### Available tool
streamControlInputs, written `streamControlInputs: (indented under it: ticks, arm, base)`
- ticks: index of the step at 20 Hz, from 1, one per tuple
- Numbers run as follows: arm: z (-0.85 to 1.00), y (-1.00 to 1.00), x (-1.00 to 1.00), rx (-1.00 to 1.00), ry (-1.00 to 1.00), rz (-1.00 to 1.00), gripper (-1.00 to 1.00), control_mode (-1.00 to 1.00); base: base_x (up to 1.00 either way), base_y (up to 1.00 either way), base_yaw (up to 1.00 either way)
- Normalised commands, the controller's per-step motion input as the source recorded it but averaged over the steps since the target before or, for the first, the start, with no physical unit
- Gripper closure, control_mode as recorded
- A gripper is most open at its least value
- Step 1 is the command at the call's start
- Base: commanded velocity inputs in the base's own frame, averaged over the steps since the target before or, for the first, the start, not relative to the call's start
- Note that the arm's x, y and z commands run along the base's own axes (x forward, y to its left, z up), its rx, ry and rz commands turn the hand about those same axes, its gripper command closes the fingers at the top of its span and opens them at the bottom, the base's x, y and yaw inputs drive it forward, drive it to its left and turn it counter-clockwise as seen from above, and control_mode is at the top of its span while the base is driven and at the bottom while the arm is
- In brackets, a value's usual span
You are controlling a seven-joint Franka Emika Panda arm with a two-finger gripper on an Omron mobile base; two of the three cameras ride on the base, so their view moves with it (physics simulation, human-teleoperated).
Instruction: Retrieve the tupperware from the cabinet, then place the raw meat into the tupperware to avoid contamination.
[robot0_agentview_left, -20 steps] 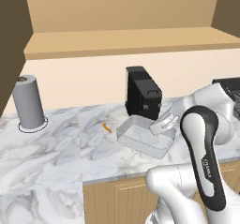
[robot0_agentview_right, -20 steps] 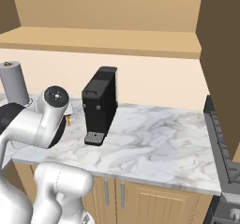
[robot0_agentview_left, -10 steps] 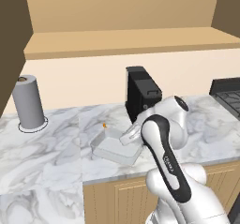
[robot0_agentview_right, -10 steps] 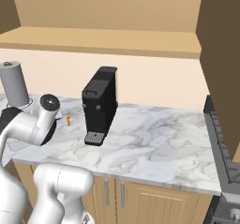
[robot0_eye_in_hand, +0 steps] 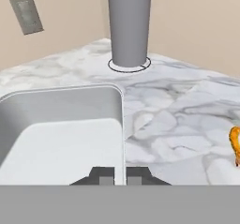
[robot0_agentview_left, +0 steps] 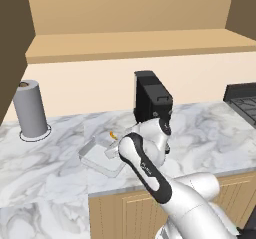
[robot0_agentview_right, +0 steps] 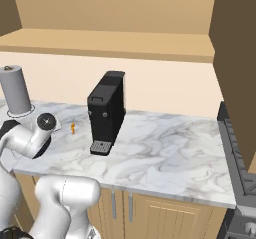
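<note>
Fingers (robot0_eye_in_hand: 115, 175) pinching the right rim of the tupperware (robot0_eye_in_hand: 56, 138), held low over the marble counter (robot0_agentview_left: 55, 168). Raw meat (robot0_agentview_left: 113, 134) on counter just beyond; paper-towel roll (robot0_agentview_left: 31, 108) farther left.

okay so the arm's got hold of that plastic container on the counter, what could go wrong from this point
The end effector pinches only the thin rim of the tupperware, so it may tip or slip loose if lowered unevenly.

The raw meat lies on the bare marble counter just beside the container; sliding the container sideways could push or smear it.

The arm's elbow sits close to the coffee machine, so a wide swing might knock it.
</note>
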Motion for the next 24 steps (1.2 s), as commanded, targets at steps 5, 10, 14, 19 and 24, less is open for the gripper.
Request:
streamControlInputs:
  ticks: [5,10,14,19,24]
  arm:
    - [-0.36,0.48,0.65,0.0,0.0,0.0,1.0,-1.0]
    - [-0.19,0.33,0.68,0.0,0.04,0.0,1.0,-1.0]
    - [-0.05,0.05,0.54,0.0,0.06,0.0,1.0,-1.0]
    - [-0.03,0.0,0.17,-0.01,0.1,0.01,1.0,-1.0]
    - [-0.08,0.01,0.09,-0.01,0.01,0.0,1.0,-1.0]
  base:
    - [0.0,0.0,0.0]
    - [0.0,0.0,0.0]
    - [0.0,0.0,0.0]
    - [0.0,0.0,0.0]
    - [0.0,0.0,0.0]
